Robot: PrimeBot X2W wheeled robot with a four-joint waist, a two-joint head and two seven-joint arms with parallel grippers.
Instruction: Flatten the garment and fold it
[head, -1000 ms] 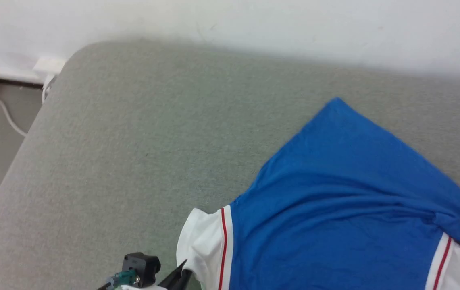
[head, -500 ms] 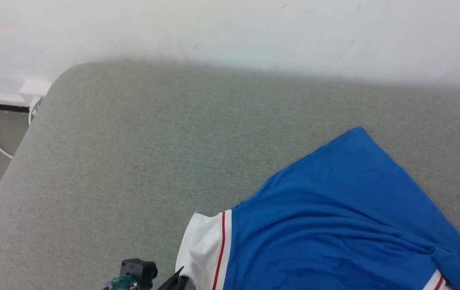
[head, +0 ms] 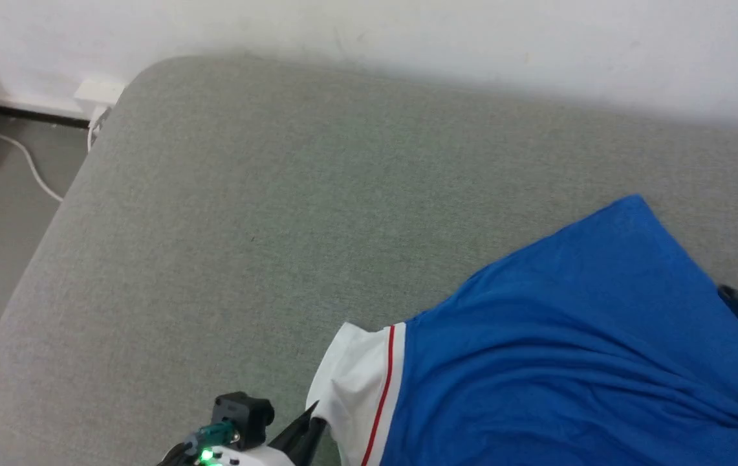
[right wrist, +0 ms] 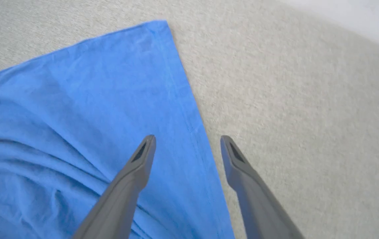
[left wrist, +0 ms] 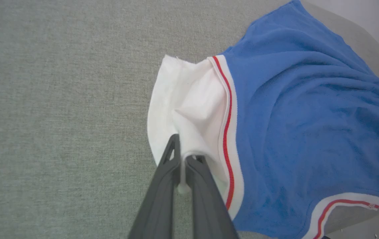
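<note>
Blue garment (head: 569, 362) on grey cushion (head: 246, 226); left gripper (head: 317, 417) at white sleeve (head: 356, 375).

My head camera looks forward and down on the cushion (head: 213, 226) from farther off. My left wrist camera sits close above the white sleeve (left wrist: 189, 96) of the shirt (left wrist: 292, 116); my right looks close down on its blue edge. All three share the shirt.

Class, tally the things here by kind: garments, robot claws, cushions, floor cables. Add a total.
Jersey T-shirt: 1
Claws: 2 (left claw, right claw)
Grey cushion: 1
White cable: 1
Total: 5
</note>
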